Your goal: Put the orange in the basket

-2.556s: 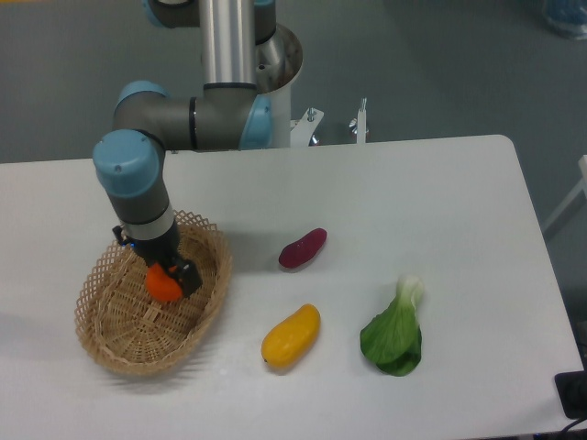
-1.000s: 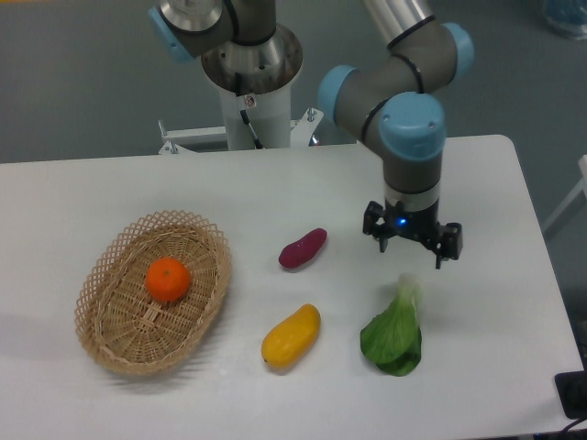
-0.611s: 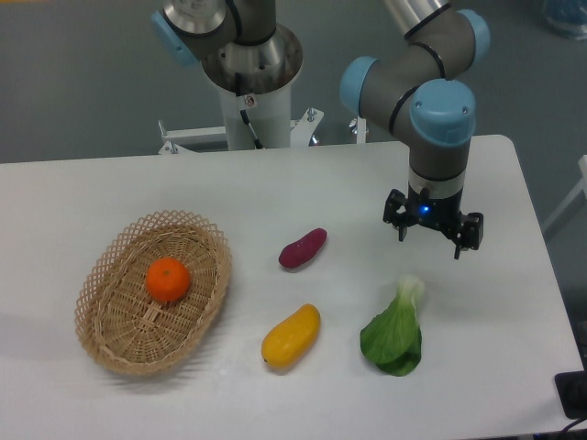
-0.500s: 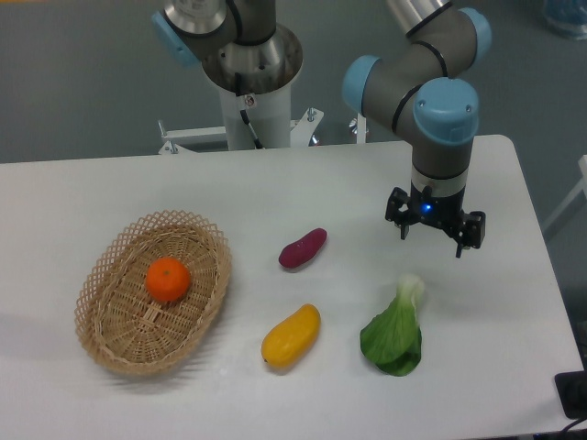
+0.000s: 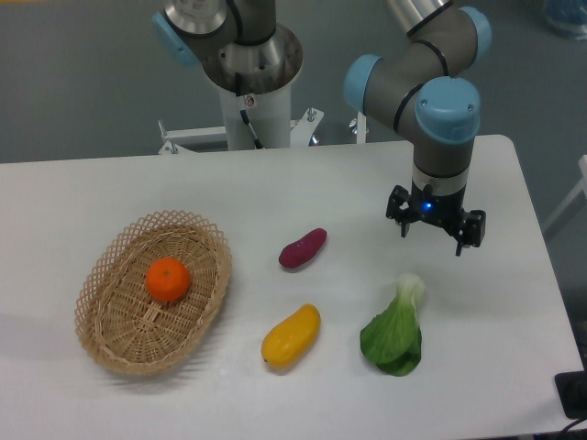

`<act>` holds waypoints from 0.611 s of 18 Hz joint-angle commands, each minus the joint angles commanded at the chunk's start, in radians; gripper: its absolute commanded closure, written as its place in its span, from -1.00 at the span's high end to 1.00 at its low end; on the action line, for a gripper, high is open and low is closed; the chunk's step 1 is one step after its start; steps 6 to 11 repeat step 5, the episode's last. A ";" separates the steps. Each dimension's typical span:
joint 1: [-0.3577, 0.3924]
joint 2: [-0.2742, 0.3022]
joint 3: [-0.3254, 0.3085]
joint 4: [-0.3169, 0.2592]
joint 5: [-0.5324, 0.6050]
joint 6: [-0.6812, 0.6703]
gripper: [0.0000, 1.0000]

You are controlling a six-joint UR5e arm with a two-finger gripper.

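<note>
The orange (image 5: 169, 280) lies inside the woven wicker basket (image 5: 113, 341) at the left of the table, near the basket's middle, with nothing touching it. My gripper (image 5: 436, 236) hangs far off to the right, above the table surface and just above the leafy green. Its two fingers are spread apart and hold nothing.
A purple sweet potato (image 5: 303, 247) lies mid-table. A yellow-orange mango-like fruit (image 5: 291, 335) sits in front of it. A green bok choy (image 5: 395, 330) lies below the gripper. The arm's base column (image 5: 246, 55) stands behind the table's far edge.
The gripper let go of the orange in the basket, then swung right across the table to above the bok choy. In the last half second it barely moved.
</note>
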 joint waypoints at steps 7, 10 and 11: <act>-0.002 0.000 -0.002 0.000 0.002 -0.002 1.00; -0.002 0.000 -0.002 0.000 0.002 -0.002 1.00; -0.002 0.000 -0.002 0.000 0.002 -0.002 1.00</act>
